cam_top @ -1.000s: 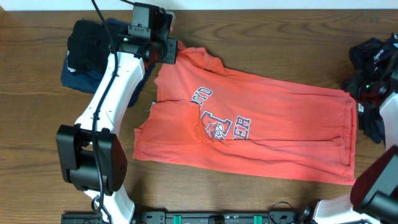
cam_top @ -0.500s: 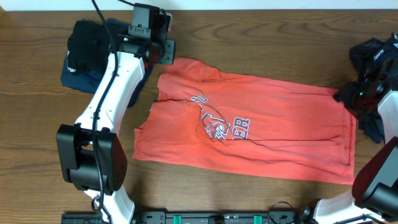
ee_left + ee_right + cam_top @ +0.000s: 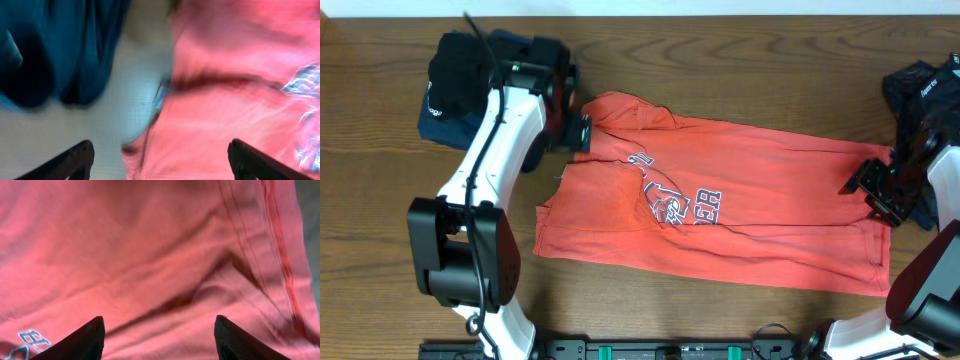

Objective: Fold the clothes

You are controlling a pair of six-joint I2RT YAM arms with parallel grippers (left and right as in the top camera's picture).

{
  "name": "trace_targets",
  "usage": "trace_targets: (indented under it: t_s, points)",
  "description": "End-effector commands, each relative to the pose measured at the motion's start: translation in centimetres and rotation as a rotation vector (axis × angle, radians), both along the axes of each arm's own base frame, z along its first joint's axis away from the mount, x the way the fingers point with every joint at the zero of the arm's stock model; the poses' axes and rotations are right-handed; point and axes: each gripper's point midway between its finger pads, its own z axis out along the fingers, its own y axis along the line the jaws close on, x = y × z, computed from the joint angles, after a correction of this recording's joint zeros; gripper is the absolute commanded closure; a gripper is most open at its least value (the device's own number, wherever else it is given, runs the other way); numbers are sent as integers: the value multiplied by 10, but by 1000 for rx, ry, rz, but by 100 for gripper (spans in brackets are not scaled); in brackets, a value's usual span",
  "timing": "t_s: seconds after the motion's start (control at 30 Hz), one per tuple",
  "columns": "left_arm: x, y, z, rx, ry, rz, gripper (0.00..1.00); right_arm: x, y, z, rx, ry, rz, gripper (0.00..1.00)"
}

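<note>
Orange T-shirt [image 3: 750, 205] — lying on worktop [image 3: 720, 60]. Left claw [image 3: 578, 133] spread over one end; right claw [image 3: 869, 190] spread over the other — both empty.

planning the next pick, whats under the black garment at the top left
A navy garment lies under the black garment, its edge showing at the lower left. The wooden table shows around them. Anything else beneath the black cloth is covered.

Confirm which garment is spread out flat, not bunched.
The orange-red T-shirt in the middle, lettering up. The black-and-navy heap far left and the dark heap far right are both bunched.
</note>
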Motion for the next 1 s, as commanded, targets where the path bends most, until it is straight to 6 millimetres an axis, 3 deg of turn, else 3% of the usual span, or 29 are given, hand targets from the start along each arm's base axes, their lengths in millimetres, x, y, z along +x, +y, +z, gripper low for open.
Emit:
trace_targets:
  t_s: [0.0, 0.17, 0.33, 0.4, 0.47, 0.53, 0.57, 0.6, 0.63, 0.97]
  points:
    - [-40, 19, -34, 17, 153, 193, 13, -11, -11, -1, -40, 49, -22, 32]
    - [-91, 28, -74, -56, 318, 319, 13, -26, -29, 1, -4, 65, -136, 32]
    - [-112, 42, -98, -108, 360, 411, 14, -41, -37, 3, 60, 68, -185, 33]
    - [-118, 38, -105, -161, 376, 432, 20, -45, -38, 3, 68, 81, -197, 33]
    - [-127, 34, -112, -186, 391, 433, 30, -45, -38, 3, 68, 81, -199, 32]
    - [-136, 30, -120, -198, 406, 432, 51, -45, -38, 3, 68, 80, -200, 32]
    - [-140, 29, -123, -196, 414, 431, 64, -45, -38, 3, 67, 80, -200, 32]
    - [-145, 29, -125, -194, 425, 432, 87, -45, -39, 3, 65, 77, -200, 32]
    - [-149, 30, -126, -192, 435, 435, 94, -44, -40, 3, 63, 73, -203, 32]
    - [-176, 64, -98, -160, 500, 592, 94, -39, -48, 2, 44, 43, -217, 30]
